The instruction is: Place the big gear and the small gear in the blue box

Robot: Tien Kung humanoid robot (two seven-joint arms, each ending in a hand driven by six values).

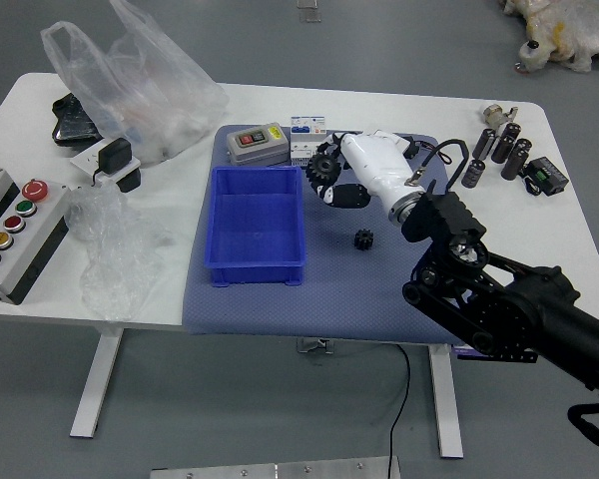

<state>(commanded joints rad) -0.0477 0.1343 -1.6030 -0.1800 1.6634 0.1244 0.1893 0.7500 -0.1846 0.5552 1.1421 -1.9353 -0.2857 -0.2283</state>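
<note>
My right hand (341,172) is above the mat, just right of the blue box (256,226), its fingers closed around the big gear (322,169). The big gear is dark and toothed, raised close to the box's upper right corner. On the mat, below the hand and right of the box, lies the small gear (363,239), black and apart from everything else. Nothing shows inside the box.
Behind the box stand a grey device (258,145) and a white-blue block (307,125). Dark cylinders (504,143) stand at the right. Plastic bags (145,90) and a button panel (20,235) are at the left. A blue-grey mat (280,317) lies beneath the box.
</note>
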